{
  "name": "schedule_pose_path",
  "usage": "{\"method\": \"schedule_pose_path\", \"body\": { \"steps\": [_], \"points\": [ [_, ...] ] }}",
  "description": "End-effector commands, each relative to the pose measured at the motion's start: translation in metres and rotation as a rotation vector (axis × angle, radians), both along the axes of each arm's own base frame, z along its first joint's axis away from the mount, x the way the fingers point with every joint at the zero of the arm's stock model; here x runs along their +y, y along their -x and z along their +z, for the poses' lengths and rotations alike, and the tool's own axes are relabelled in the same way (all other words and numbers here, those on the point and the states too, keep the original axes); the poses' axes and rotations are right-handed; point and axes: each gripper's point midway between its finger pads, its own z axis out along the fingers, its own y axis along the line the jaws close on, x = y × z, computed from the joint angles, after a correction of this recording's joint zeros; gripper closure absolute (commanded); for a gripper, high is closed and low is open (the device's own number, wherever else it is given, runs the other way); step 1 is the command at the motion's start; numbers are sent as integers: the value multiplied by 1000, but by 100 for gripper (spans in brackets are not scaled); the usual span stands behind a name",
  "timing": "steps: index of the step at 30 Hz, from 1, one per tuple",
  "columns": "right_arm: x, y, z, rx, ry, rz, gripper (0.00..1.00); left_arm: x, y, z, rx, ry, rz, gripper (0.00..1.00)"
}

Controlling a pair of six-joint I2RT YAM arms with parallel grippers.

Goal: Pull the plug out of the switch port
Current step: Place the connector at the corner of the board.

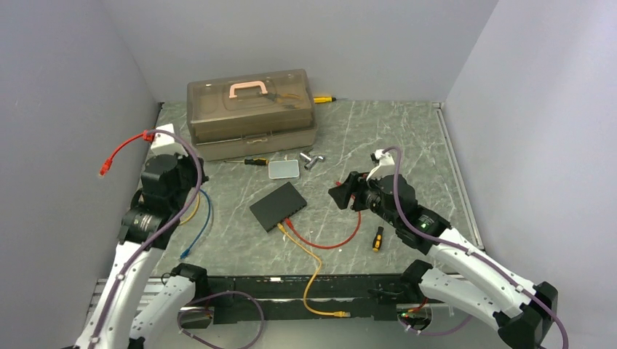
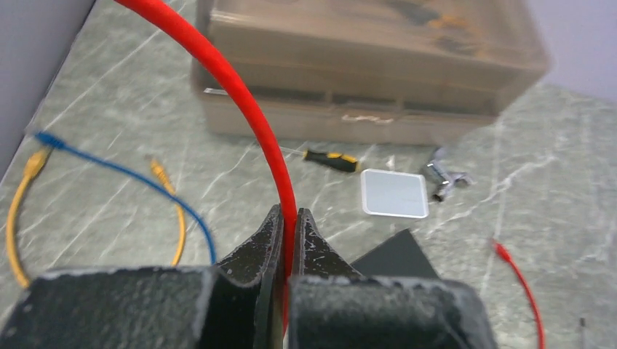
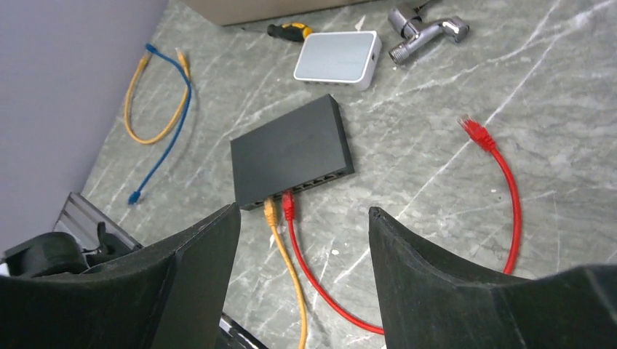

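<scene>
The black switch (image 1: 277, 206) lies flat mid-table. A yellow plug (image 3: 271, 211) and a red plug (image 3: 289, 205) sit side by side in its near-edge ports (image 3: 313, 182). The plugged red cable (image 1: 342, 243) loops right to a free end (image 3: 476, 131). My right gripper (image 1: 342, 193) is open and empty, raised to the right of the switch. In the right wrist view its midpoint (image 3: 302, 218) lies just in front of both plugs. My left gripper (image 1: 154, 137) is at the far left, shut on a separate loose red cable (image 2: 240, 94) between its fingers (image 2: 311, 243).
A translucent brown toolbox (image 1: 251, 109) stands at the back. A silver-grey tin (image 1: 283, 169), metal fittings (image 1: 311, 159) and a small screwdriver (image 1: 255, 161) lie before it. Loose blue and yellow cables (image 1: 198, 218) lie left. Another screwdriver (image 1: 377, 238) lies right. Walls close both sides.
</scene>
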Motion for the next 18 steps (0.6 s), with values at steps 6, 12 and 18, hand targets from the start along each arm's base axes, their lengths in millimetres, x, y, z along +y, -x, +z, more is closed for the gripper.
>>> {"method": "schedule_pose_path", "body": {
  "steps": [6,12,18],
  "points": [
    [14,-4,-3,-19,-69,32,33,76,-29,-69,248,89,180,100],
    [18,3,-21,18,-77,60,35,104,-60,-120,323,209,294,100],
    [16,10,-39,48,-85,68,35,113,-77,-176,389,284,338,92]
  ]
}}
